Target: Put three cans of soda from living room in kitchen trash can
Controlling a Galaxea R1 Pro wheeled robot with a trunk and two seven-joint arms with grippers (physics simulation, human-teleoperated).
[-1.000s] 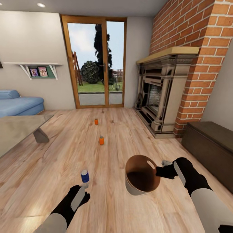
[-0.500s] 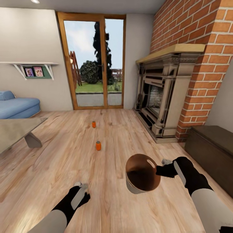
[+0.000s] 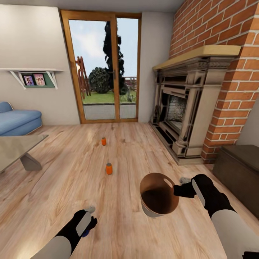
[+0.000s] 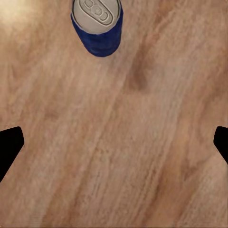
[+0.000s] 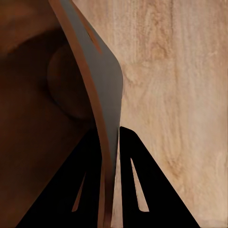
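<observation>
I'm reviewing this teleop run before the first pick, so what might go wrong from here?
1. The left gripper is open above bare floor, and the blue can stands off-centre beyond its fingers; closing now would likely miss it or tip it.
2. The right gripper pinches only the thin rim of the trash can, which hangs tilted, so it may slip or swing.
3. Two orange cans stand farther off, so the base must move.

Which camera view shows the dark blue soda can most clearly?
The left wrist view: the dark blue soda can stands upright on the wood floor, silver top facing the camera. In the head view only a blue sliver peeks from under the left end effector.
</observation>
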